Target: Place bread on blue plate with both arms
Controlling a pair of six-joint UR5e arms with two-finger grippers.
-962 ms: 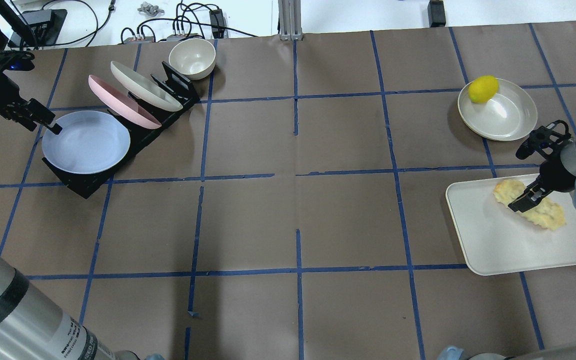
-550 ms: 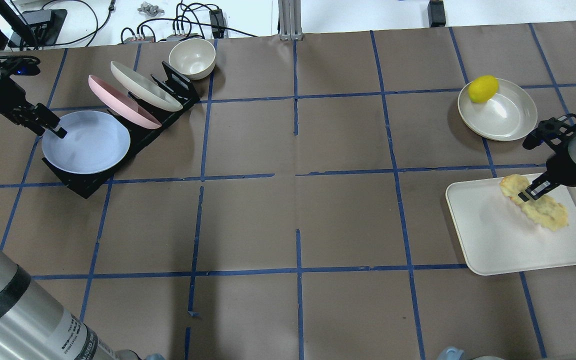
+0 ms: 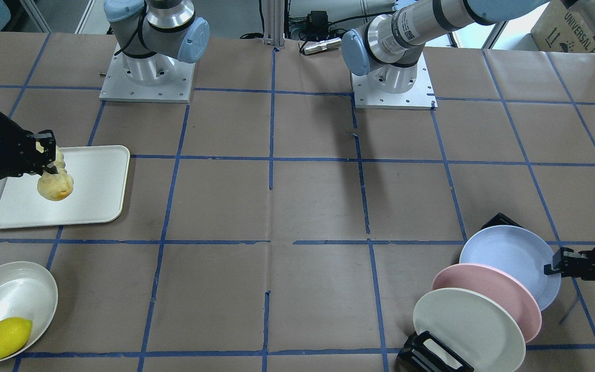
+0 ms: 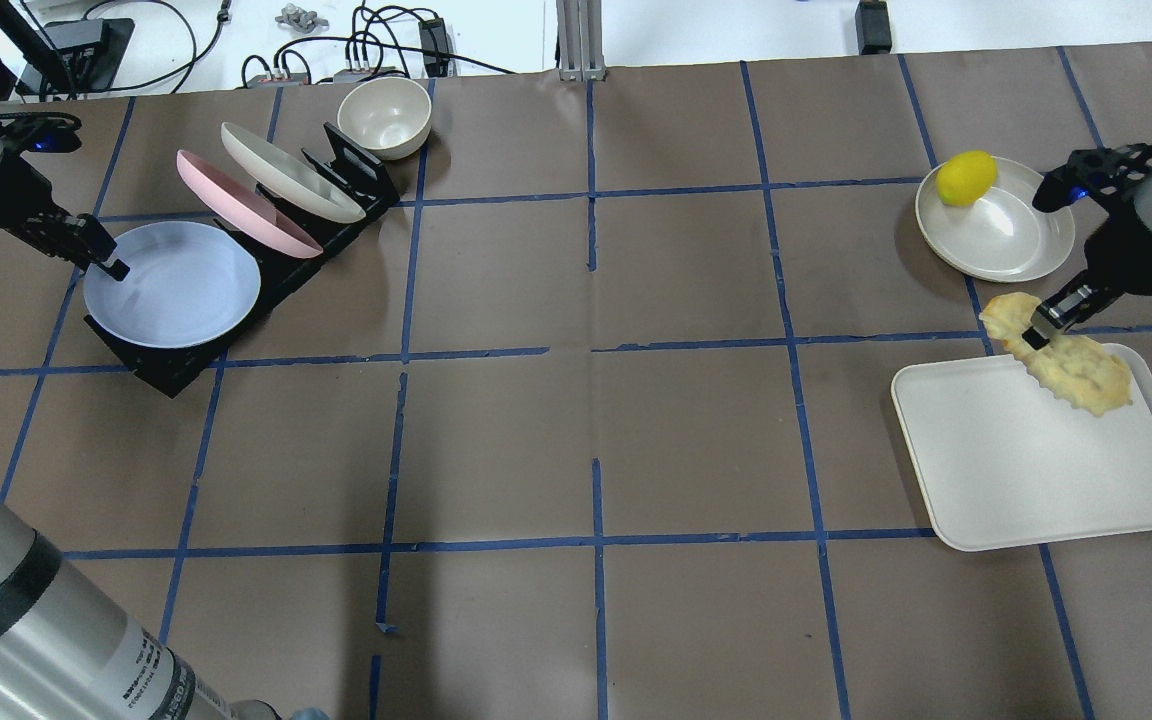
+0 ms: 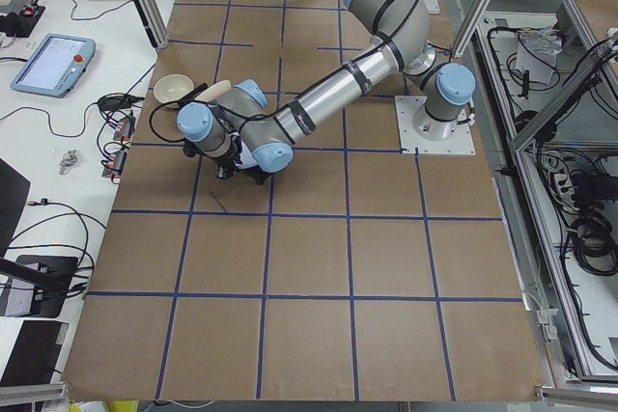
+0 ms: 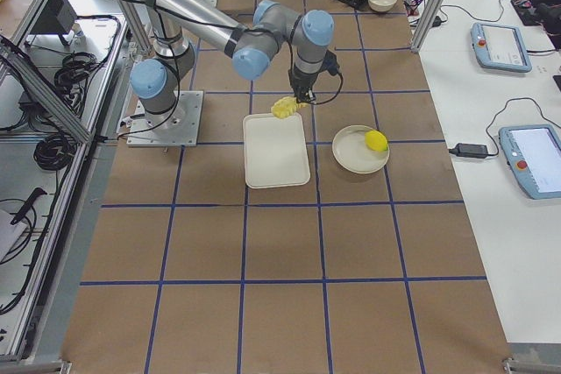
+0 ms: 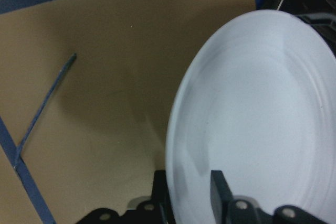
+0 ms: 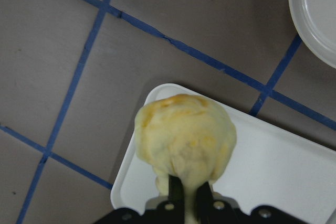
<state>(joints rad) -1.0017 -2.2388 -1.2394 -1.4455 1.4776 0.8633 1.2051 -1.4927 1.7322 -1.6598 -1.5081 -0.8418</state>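
The bread (image 4: 1076, 365), a pale-yellow ridged loaf, hangs tilted from my right gripper (image 4: 1036, 330), which is shut on it near its paler end. It is lifted over the far edge of the white tray (image 4: 1016, 470), as the front-facing view (image 3: 55, 183) and the right wrist view (image 8: 184, 140) also show. The blue plate (image 4: 173, 284) leans in the front slot of a black rack (image 4: 171, 365). My left gripper (image 4: 112, 263) is at the plate's left rim with one finger on each side of it, closing on the rim in the left wrist view (image 7: 257, 119).
A pink plate (image 4: 246, 203) and a cream plate (image 4: 291, 172) lean in the same rack, with a cream bowl (image 4: 384, 116) behind it. A lemon (image 4: 967, 178) lies in a white dish (image 4: 1011, 235) just beyond the tray.
My right gripper has risen with the bread, lifting it off the tray and toward the far edge. My left gripper has shifted slightly onto the blue plate's rim.
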